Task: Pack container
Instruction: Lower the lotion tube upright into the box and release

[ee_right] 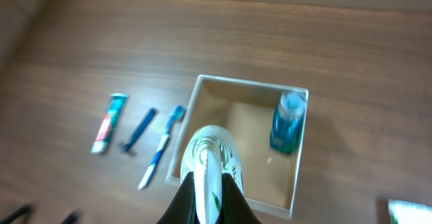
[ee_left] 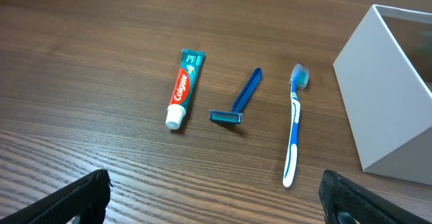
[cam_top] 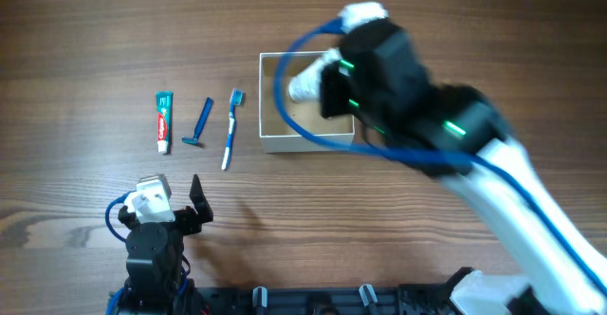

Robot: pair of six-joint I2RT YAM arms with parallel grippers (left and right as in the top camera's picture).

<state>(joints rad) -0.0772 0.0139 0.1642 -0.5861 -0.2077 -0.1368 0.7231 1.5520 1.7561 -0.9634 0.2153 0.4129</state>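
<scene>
One square container (cam_top: 273, 116), white-walled and tan inside, sits open-topped on the wooden table (cam_top: 85, 40) a little right of centre. One blue-green bottle (ee_right: 289, 121) lies inside against its right wall. Above the container, the right gripper (ee_right: 206, 198) is clenched on one white item with green print (ee_right: 210, 158). Left of the container lie, in a row and apart from each other, one toothbrush (cam_top: 231, 128), one blue razor (cam_top: 200, 123) and one toothpaste tube (cam_top: 163, 122). The left gripper (ee_left: 212, 198) hangs near the table's front edge, jaws spread wide and holding nothing.

White container (ee_left: 385, 109); white, perhaps green-patterned bottle (ee_right: 210, 153)
</scene>
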